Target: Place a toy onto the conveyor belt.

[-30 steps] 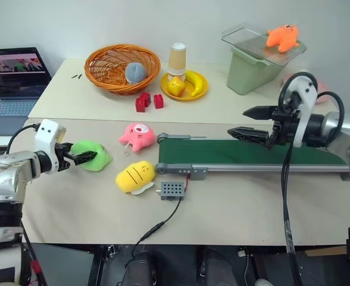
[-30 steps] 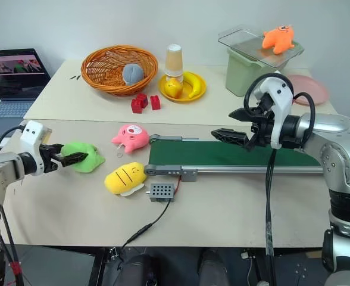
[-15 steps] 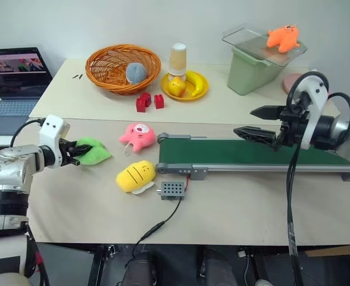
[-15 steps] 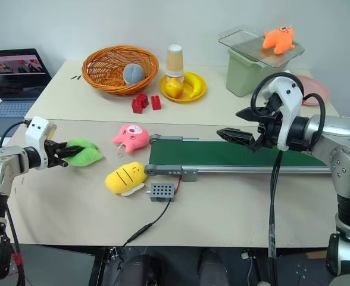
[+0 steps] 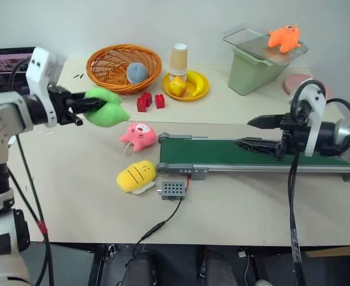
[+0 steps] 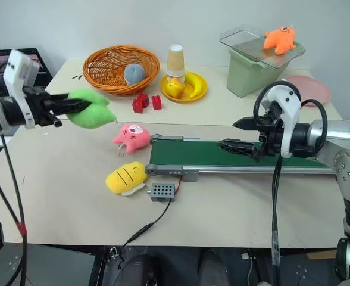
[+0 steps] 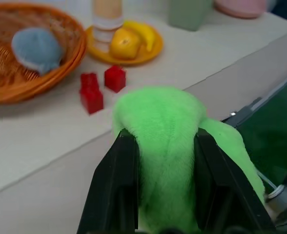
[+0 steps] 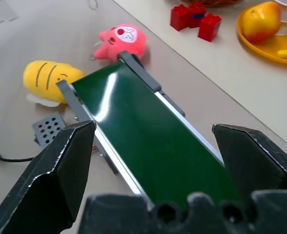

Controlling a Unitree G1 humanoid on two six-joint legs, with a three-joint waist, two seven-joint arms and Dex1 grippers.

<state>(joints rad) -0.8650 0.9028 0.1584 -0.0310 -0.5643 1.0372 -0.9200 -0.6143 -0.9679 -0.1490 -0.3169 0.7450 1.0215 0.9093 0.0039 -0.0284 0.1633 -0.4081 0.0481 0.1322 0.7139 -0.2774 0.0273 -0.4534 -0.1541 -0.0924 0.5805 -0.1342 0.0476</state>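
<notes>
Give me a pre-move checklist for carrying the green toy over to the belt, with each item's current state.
1. Grip: the left hand is closed on the green plush toy, both fingers pressing its sides: ok.
2. Toy off the table: it hangs in the air: ok.
3. Landing spot: the conveyor belt has nothing lying on its near end: ok.
4. Path: the pink plush lies on the table between toy and belt, below the held toy: ok.
5. Other arm: the right hand is open and sits over the belt's middle, so the far stretch is blocked: not ok.
6. Belt running or stopped: cannot tell.
</notes>
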